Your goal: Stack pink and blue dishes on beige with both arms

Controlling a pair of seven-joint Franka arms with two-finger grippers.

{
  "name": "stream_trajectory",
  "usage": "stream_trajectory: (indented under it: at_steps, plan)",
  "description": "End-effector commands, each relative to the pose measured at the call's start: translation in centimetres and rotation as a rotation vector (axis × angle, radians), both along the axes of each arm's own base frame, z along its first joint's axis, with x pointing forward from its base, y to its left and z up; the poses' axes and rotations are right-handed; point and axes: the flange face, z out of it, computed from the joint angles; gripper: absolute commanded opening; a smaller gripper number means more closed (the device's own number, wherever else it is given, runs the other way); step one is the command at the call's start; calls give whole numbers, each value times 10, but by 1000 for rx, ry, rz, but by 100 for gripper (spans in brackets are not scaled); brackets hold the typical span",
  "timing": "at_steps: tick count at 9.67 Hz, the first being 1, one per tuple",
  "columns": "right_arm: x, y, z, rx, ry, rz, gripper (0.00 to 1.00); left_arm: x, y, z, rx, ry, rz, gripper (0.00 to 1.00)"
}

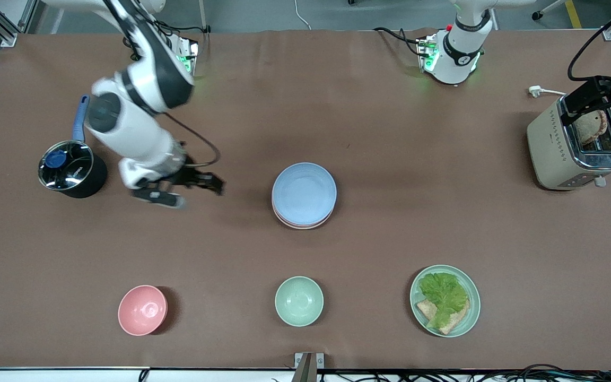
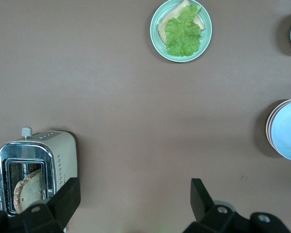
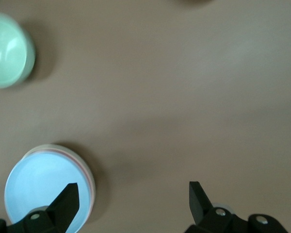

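In the middle of the table stands a stack of plates. The light blue plate (image 1: 304, 192) lies on top, and the pale pink plate's rim (image 1: 299, 225) peeks out under it. A cream-beige edge (image 3: 51, 145) shows at the bottom of the stack in the right wrist view. My right gripper (image 1: 199, 195) hangs open and holds nothing, beside the stack toward the right arm's end; its view shows the blue plate (image 3: 43, 194) next to one finger. My left gripper (image 2: 134, 199) is open and holds nothing, high over the table by the toaster (image 2: 39, 170).
A toaster (image 1: 560, 143) with bread in its slot stands at the left arm's end. A black pot (image 1: 69, 170) with a blue handle sits at the right arm's end. Nearer the camera are a pink bowl (image 1: 142, 310), a mint bowl (image 1: 299, 301) and a mint plate (image 1: 472, 302) carrying lettuce and bread.
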Motion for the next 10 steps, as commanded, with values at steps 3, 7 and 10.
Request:
stream_trajectory:
  at_steps: [3, 7, 10]
  plan:
    - [-16, -189, 137, -131, -43, 64, 100, -6, 8, -5, -2, 20, -6, 100]
    - [-11, -247, 209, -148, 3, 161, 100, -6, -2, -8, 13, 24, -27, 100]
    - [-1, -252, 206, -86, 20, 146, 100, -13, -17, -9, 28, 28, -65, 100]
